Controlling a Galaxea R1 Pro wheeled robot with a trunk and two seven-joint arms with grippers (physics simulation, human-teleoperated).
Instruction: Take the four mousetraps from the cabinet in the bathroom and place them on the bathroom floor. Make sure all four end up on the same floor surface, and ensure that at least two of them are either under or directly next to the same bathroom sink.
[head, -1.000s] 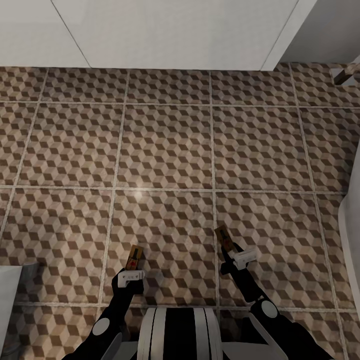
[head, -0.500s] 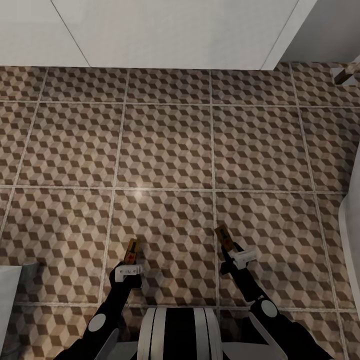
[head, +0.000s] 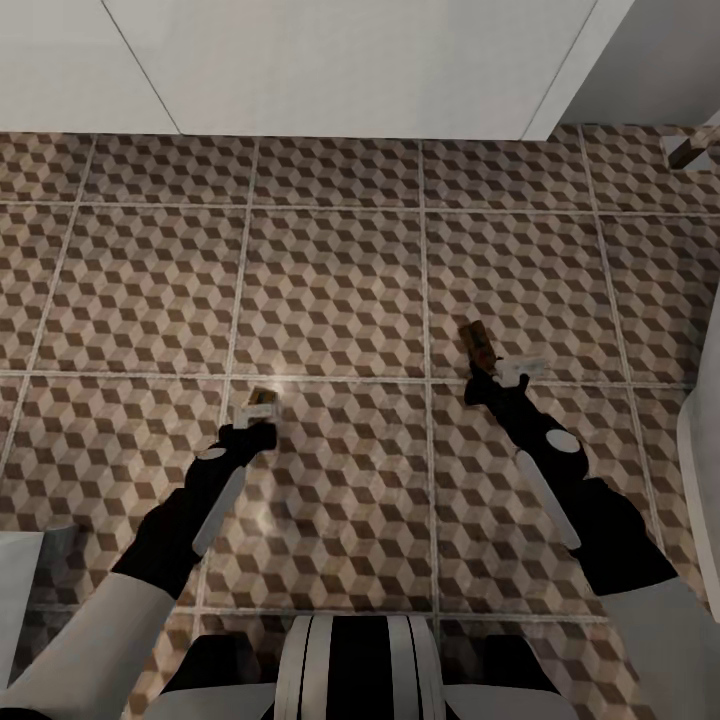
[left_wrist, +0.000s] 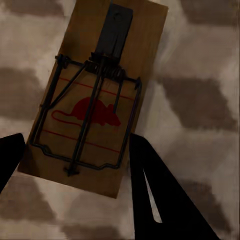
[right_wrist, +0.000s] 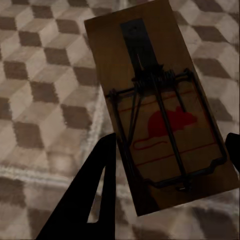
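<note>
Left gripper (head: 258, 412) and right gripper (head: 497, 366) each clamped on a tan red-mouse-printed mousetrap (left_wrist: 95, 95).

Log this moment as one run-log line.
left gripper: holds mousetrap | right gripper: holds second mousetrap | both above bathroom floor

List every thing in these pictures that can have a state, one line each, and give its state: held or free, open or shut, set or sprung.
left hand: shut on the left mousetrap.
left mousetrap: held above the tiles, its wire bar flat over the red mouse print.
right hand: shut on the right mousetrap.
right mousetrap: held above the bathroom floor, not yet laid down.
</note>
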